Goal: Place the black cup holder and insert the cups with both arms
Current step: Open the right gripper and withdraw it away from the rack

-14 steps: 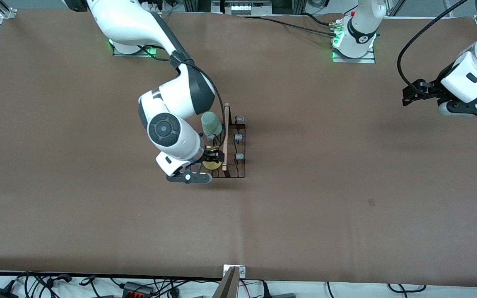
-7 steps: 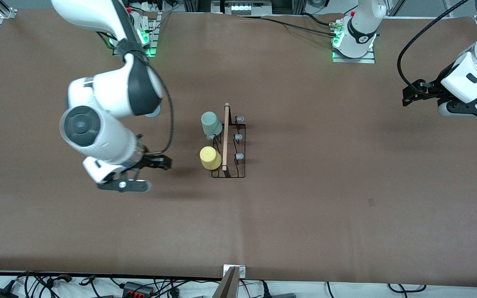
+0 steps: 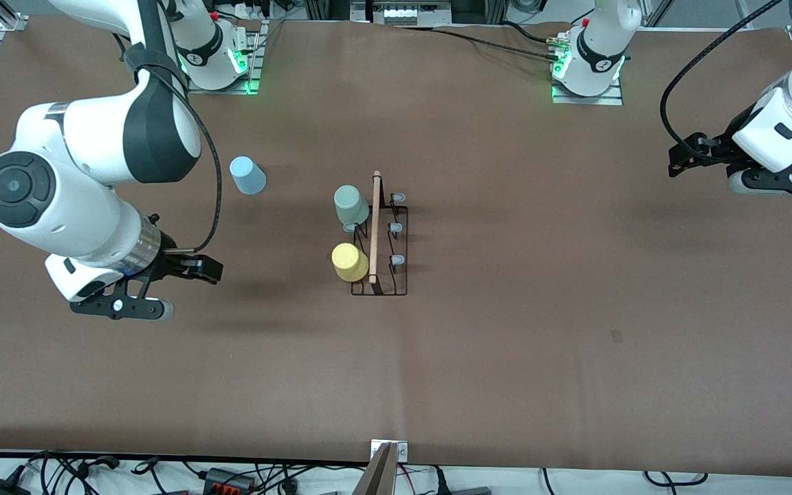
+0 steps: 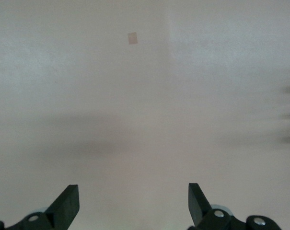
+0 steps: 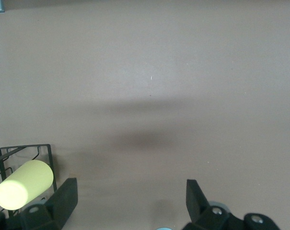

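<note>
pulled clear of the black cup holder [image 3: 379, 237] within 1 second, the right gripper [image 3: 209, 268] now hangs empty over bare table toward the right arm's end, its fingers spread wide in the right wrist view. the rack stands mid-table with the yellow cup [image 3: 349, 262] and the pale green cup [image 3: 350, 204] seated on prongs on the side facing the right arm; 3 grey-tipped prongs on the side toward the left arm are bare. the light blue cup [image 3: 247, 175] sits mouth-down on the table, well apart from the rack and farther from the front camera than the yellow one. the left gripper [image 3: 679, 161] waits over the left arm's end, fingers parted [image 4: 68, 206]. judged by looks, the blue tumbler is light, stiff and smooth plastic; a pinch across its side walls should hold, though a hard squeeze could squirt it free.
</note>
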Robot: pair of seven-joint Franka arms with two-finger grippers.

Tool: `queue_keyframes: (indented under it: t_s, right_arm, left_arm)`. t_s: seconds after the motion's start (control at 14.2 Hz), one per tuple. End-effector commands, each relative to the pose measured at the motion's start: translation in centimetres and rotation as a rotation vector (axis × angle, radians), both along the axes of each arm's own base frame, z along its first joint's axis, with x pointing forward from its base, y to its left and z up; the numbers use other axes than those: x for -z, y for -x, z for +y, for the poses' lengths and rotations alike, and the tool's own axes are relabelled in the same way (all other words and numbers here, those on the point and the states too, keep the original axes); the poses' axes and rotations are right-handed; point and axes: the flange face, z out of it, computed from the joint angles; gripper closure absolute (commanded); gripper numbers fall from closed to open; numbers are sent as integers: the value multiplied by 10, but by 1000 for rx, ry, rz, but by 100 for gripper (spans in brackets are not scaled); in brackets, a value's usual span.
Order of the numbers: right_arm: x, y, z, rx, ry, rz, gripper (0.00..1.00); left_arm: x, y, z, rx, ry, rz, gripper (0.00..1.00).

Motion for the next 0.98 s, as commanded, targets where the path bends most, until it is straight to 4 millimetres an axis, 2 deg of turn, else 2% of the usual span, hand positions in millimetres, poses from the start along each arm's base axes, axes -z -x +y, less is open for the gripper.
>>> queue_keyframes:
  t_s: [0.0, 0.21, 0.35, 0.63, 0.77, 0.91]
  right_arm:
    - [-6, -4, -15, -2, -26, -18, 0]
    - [-24, -5, -47, 12, -99, -25, 0]
    - [-35, 0, -74, 11, -27, -45, 0]
    - [-62, 33, -165, 50, -29, -55, 0]
    - [-71, 39, -199, 0, -27, -61, 0]
    - [-83, 44, -215, -40, -18, -76, 0]
  left_arm:
    - [-5, -1, 3, 15, 19, 5, 0]
    - [-5, -1, 3, 15, 19, 5, 0]
    - [-4, -2, 3, 15, 19, 7, 0]
    - [-5, -1, 4, 13, 19, 5, 0]
    - [-4, -2, 4, 13, 19, 5, 0]
    - [-4, -2, 4, 15, 19, 7, 0]
